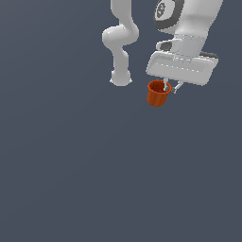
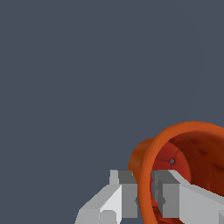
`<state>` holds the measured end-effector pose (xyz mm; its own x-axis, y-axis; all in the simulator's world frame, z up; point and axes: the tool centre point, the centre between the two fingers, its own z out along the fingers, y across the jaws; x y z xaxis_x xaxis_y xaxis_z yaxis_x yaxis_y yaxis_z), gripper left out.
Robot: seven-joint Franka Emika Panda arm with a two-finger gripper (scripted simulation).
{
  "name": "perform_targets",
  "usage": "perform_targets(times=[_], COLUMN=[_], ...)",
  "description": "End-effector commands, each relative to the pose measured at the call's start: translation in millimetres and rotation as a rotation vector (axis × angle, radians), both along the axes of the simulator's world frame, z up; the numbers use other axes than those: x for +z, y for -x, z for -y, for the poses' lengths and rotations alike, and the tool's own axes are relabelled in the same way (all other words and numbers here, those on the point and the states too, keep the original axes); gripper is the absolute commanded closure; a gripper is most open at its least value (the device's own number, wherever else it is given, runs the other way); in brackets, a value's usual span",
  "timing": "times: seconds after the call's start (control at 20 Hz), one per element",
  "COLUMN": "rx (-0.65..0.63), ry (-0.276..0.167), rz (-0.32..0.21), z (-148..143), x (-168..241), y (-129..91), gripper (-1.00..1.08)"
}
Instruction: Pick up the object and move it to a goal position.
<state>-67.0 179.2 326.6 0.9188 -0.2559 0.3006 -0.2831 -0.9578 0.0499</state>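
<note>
End effector (image 1: 169,88) is clamped on the cup (image 1: 157,93), pinching one side of the wall at the rim: in the wrist view one finger (image 2: 124,192) sits outside the wall and the other finger (image 2: 170,194) inside the bowl. It does not straddle the whole cup.

Cup location: hanging just under the white hand, off to the exterior view's left of the fingers, mouth up and slightly tilted. I can't tell from either view whether it's clear of the table (image 1: 71,179) or just above it, since there's no visible shadow or contact line.

Risks, my read:
- Single-wall pinch near the rim means the cup's weight hangs off to one side of the grip. Fast acceleration or a sudden stop could swing or rotate it in the fingers.
- The wall is tapered and curved, so flat pads likely have a small contact patch. It could slip down and out if grip force is marginal.
- If the cup pivots, its final pose at the goal would be off even if the arm gets there.
- No goal marker is visible in either view, so I can't judge the remaining travel.

Markings: no readable text or logo on the cup. There's a dark round mark with light shapes on the arm joint (image 1: 166,10), not legible.
</note>
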Motion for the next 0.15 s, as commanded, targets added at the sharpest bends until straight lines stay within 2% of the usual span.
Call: perform_targets(times=[0.0, 0.1], rx=[0.0, 0.0], ry=[0.0, 0.0], rz=[0.001, 0.001], z=[-2.9, -3.5], x=[4.8, 5.6], y=[-0.6, -0.7], gripper=[1.08, 1.08])
